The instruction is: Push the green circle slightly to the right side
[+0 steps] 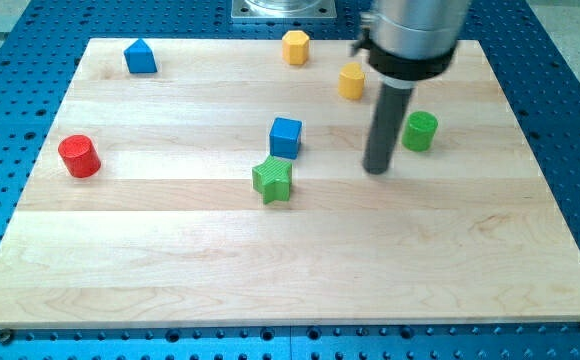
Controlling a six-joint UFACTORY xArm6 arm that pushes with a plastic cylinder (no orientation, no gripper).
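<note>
Single arm, dark rod, no claw fitted, so there is no open or closed state to record. The rod's tip (377, 168) rests on the pale wooden worktop (270, 270), just to the view's left of the green cylindrical block (the task's green circle) (420, 131) and slightly nearer the view's bottom; a narrow gap appears to separate them, though contact cannot be ruled out. The green circle sits in the worktop's right half, well clear of the right edge. Other items: a yellow rounded block (351, 81) above the rod, partly beside the arm housing; a yellow hexagonal block (296, 47) near the top edge; a blue cube (286, 136) and a green star block (272, 180) left of the tip; a red cylinder (79, 156) far left; a blue house-shaped block (140, 57) top left. Judged risks: the tip stands below the circle's centre line, so a straight rightward stroke may strike off-centre, and the round block could roll aside toward the view's top rather than travel right. An overlong stroke would exceed "slightly".
</note>
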